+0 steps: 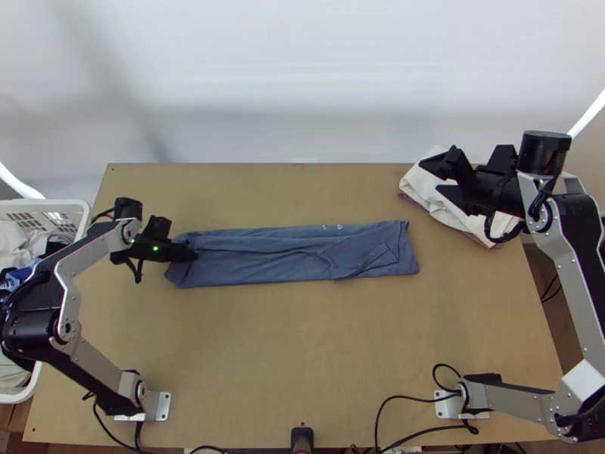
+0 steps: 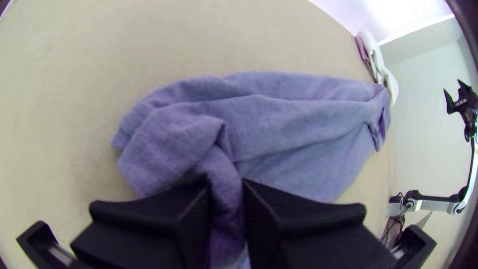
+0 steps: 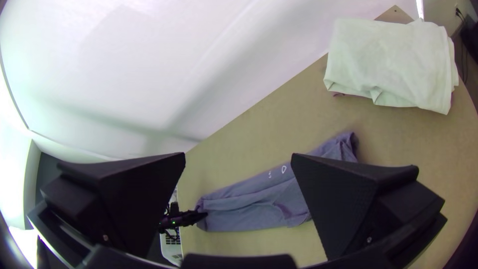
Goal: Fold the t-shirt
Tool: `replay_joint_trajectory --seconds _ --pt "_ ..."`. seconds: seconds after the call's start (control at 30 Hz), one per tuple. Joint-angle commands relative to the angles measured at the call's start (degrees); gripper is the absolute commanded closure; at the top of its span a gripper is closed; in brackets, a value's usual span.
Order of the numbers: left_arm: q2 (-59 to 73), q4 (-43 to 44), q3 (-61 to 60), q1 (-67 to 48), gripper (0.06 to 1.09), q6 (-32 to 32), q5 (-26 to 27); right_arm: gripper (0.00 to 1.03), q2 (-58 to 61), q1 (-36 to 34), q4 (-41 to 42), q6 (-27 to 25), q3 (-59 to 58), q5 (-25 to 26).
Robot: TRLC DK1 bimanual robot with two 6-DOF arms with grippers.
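The blue-grey t-shirt (image 1: 295,256) lies folded into a long narrow strip across the table's middle, with a loose flap near its right end. At the strip's left end my left gripper (image 1: 189,252) is shut on the cloth. In the left wrist view, a bunched ridge of the t-shirt (image 2: 279,119) runs between the fingers of my left gripper (image 2: 226,199). My right gripper (image 1: 446,178) is open above the folded white cloth at the back right. In the right wrist view, the t-shirt (image 3: 254,199) lies beyond my right gripper (image 3: 239,162), away from its spread fingers.
A stack of folded cloths, white on top (image 1: 431,189), lies at the table's back right corner. At the left edge stands a white basket (image 1: 79,219) with clothes in it. Bare table (image 1: 295,340) stretches in front of the t-shirt, with cables near the front edge.
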Motion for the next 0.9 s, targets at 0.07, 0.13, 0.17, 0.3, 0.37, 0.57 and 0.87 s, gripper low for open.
replay_joint_trajectory --seconds 0.07,0.13,0.17,0.3,0.37,0.57,0.87 --pt "-3.8 -1.4 0.4 11.4 1.05 3.3 -0.8 0.04 -1.9 -0.6 -0.2 -0.2 -0.8 -0.5" --pt "-3.0 -3.7 2.6 17.1 1.05 7.3 -0.8 0.04 -2.2 -0.6 -0.2 -0.5 -1.5 -0.5" --pt "-2.2 -5.0 4.0 19.9 1.05 9.4 -0.8 0.04 -2.3 -0.6 -0.2 -0.9 -1.8 -0.5" --pt "1.7 -11.6 11.0 28.9 1.05 14.5 -0.9 0.04 -2.6 -0.7 0.2 -1.1 -3.1 -0.5" --pt "2.1 -16.7 14.5 30.6 1.05 15.3 -0.9 0.04 -2.8 -0.7 0.3 -1.1 -3.4 -0.5" --pt "-5.1 -29.8 20.9 25.9 1.05 12.5 0.6 0.04 -2.9 -0.6 0.6 -1.2 -4.1 -0.5" --pt "-16.8 -31.0 22.8 -1.5 1.05 -4.3 0.8 0.04 -2.7 -0.3 0.9 -1.1 -4.7 -0.5"
